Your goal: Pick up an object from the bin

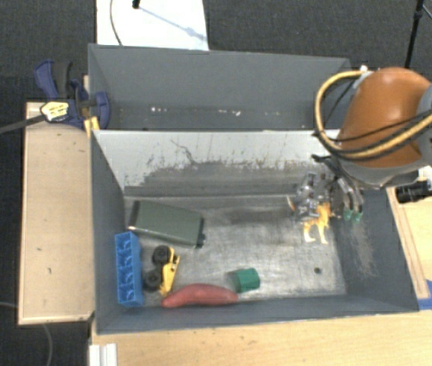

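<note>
My gripper (312,204) hangs low over the right side of the bin floor, close to the back wall. A small yellow toy animal shows at its lower end; it is the nearest loose thing. A small green block (244,280) lies left of the gripper and nearer the front. A long red sausage-shaped thing (200,296) lies along the front wall beside the block.
At the bin's left end lie a dark grey-green flat box (166,223), a blue studded brick (128,269) along the left wall, and a yellow toy car with black wheels (162,268). The arm with its orange cover and cables comes in from the right.
</note>
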You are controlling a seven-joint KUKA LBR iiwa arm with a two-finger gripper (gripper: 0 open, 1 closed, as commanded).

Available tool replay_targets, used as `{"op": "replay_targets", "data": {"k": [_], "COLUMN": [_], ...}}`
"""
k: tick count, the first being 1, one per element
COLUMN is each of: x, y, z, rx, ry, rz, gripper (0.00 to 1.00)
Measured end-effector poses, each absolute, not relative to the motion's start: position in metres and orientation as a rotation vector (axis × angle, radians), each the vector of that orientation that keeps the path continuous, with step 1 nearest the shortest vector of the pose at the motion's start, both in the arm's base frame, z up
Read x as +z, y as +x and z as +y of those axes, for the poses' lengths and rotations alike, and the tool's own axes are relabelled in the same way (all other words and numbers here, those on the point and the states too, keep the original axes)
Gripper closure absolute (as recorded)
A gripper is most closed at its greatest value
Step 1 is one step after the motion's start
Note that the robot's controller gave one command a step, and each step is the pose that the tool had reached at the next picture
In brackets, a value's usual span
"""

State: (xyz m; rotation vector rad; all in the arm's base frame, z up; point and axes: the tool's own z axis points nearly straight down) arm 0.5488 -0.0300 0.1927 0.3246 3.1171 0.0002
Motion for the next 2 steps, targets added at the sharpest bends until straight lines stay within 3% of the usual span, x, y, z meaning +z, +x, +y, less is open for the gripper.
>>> {"op": "replay_targets", "data": {"k": [1, 2], "x": [0.166, 0.209], "y": [0.551, 0.555], "z": [-0.038, -0.038], "rx": [0.001, 0.002], "ry": [-0.07, -0.093], "rz": [3.14, 3.146], "gripper": [1.0, 1.0]}}
